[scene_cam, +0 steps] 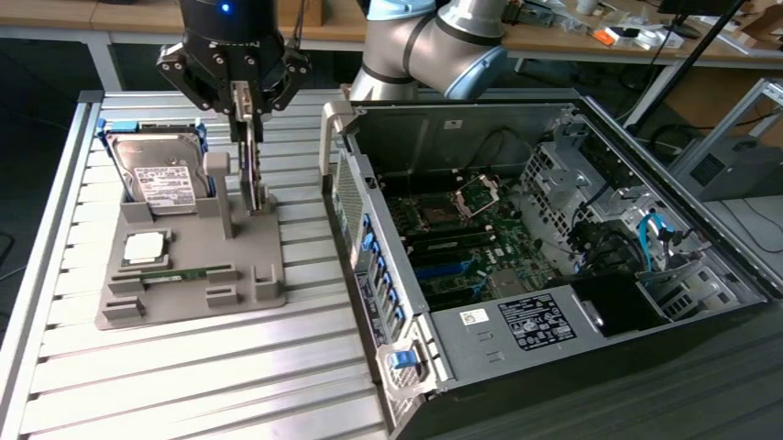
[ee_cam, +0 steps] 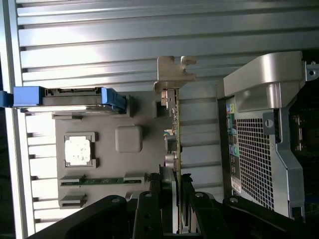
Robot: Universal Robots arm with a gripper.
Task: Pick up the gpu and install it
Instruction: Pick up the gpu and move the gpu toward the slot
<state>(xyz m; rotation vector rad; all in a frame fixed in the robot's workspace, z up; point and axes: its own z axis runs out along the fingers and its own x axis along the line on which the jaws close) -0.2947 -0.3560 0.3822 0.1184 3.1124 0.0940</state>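
Note:
The gpu (scene_cam: 253, 174) is a thin tan-brown card standing on edge, upright, over the grey holder stand (scene_cam: 251, 293). Its lower edge is at the stand's slot, and I cannot tell whether it still rests there. My gripper (scene_cam: 245, 115) comes down from above and is shut on the card's top edge, one finger on each face. In the wrist view the gpu (ee_cam: 174, 134) shows edge-on, with its silvery metal bracket (ee_cam: 174, 74) at the far end. The gripper (ee_cam: 175, 181) there clamps it between black fingers (ee_cam: 166, 191).
The stand also holds a silver hard drive (scene_cam: 165, 174) in a blue frame, a square processor chip (scene_cam: 145, 245) and a green memory stick (scene_cam: 183, 273). The open computer case (scene_cam: 551, 229) lies to the exterior view's right, its perforated side wall (ee_cam: 254, 154) close beside the card. Ribbed aluminium table (scene_cam: 183, 385) below.

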